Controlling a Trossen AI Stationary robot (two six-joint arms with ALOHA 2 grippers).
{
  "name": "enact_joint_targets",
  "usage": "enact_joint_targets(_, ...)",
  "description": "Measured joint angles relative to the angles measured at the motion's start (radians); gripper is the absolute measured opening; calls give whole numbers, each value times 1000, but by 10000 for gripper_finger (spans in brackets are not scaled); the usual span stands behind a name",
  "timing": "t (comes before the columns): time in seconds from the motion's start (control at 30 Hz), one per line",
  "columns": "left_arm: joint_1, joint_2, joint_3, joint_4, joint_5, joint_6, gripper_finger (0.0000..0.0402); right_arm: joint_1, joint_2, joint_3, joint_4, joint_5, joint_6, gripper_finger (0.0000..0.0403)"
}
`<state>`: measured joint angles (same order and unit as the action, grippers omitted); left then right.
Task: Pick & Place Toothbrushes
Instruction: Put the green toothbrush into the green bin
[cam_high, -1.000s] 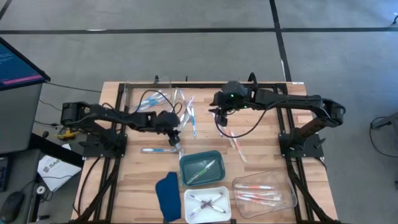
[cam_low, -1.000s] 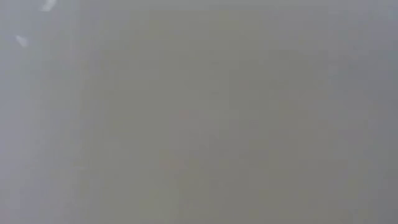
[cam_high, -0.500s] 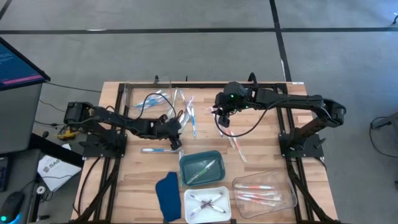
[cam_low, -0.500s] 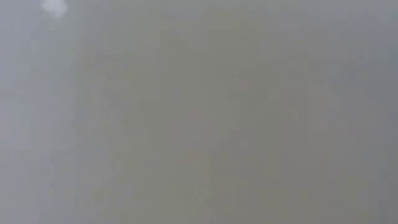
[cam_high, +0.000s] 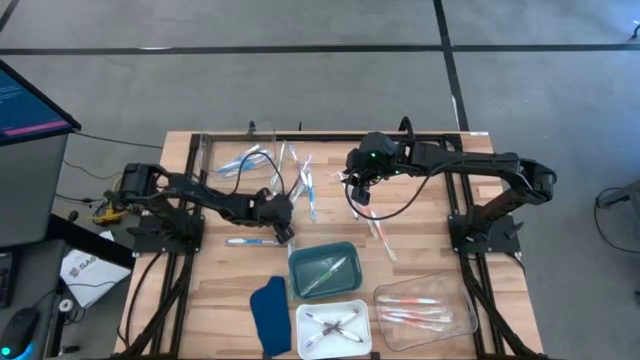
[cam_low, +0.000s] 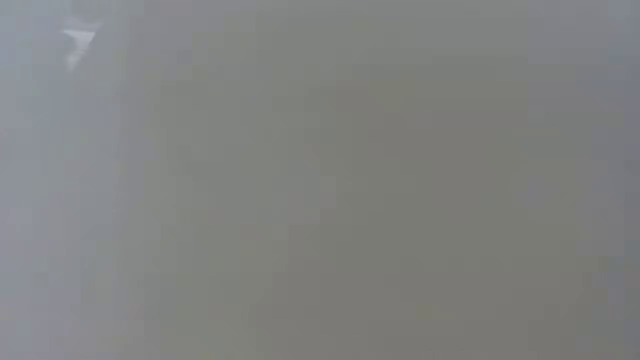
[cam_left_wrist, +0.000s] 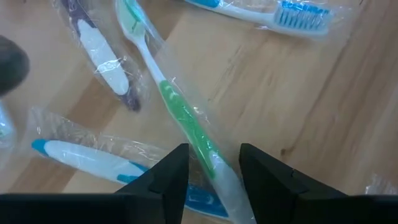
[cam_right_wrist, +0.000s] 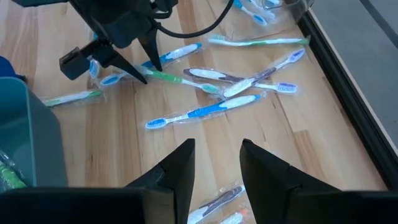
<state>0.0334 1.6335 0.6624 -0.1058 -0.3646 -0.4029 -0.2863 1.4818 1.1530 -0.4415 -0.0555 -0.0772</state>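
Several wrapped toothbrushes lie flat on the wooden table's far middle (cam_high: 290, 170). My left gripper (cam_left_wrist: 214, 149) is low over them, pointing steeply down and open. One finger stands on each side of a green toothbrush (cam_left_wrist: 186, 118), near its pale handle end. The right wrist view also shows that gripper (cam_right_wrist: 144, 67) astride the green toothbrush (cam_right_wrist: 177, 78). A blue toothbrush (cam_left_wrist: 87, 158) lies beside the fingers. My right gripper (cam_right_wrist: 216, 144) hangs open and empty above the table (cam_high: 356, 192). The low view is only a grey blur. My left gripper comes slanting from above, its fingers across the green toothbrush's handle (cam_left_wrist: 214, 168), which lies flat on the table in its clear wrapper. I cannot tell whether the fingers touch it or the wrapper.
Near the front edge stand a teal tray (cam_high: 293, 270), a white tray (cam_high: 300, 330) and a clear tray (cam_high: 470, 320), each with toothbrushes inside. A dark blue cloth-like piece (cam_high: 268, 315) lies left of the white tray. Pink toothbrushes (cam_high: 382, 238) lie on the table under the right arm.
My left gripper has sunk toward the table and gone a little toward its near edge, coming down over the green toothbrush. The toothbrushes have stayed where they were.
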Motion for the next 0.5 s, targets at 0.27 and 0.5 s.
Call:
enact_joint_targets(0.27, 2, -14, -3, 3, 21, -20, 57, 0, 0, 0, 0, 0, 0, 120)
enact_joint_targets(0.5, 2, -83, -6, 5, 13, -16, 26, 0, 0, 0, -20, 0, 0, 120)
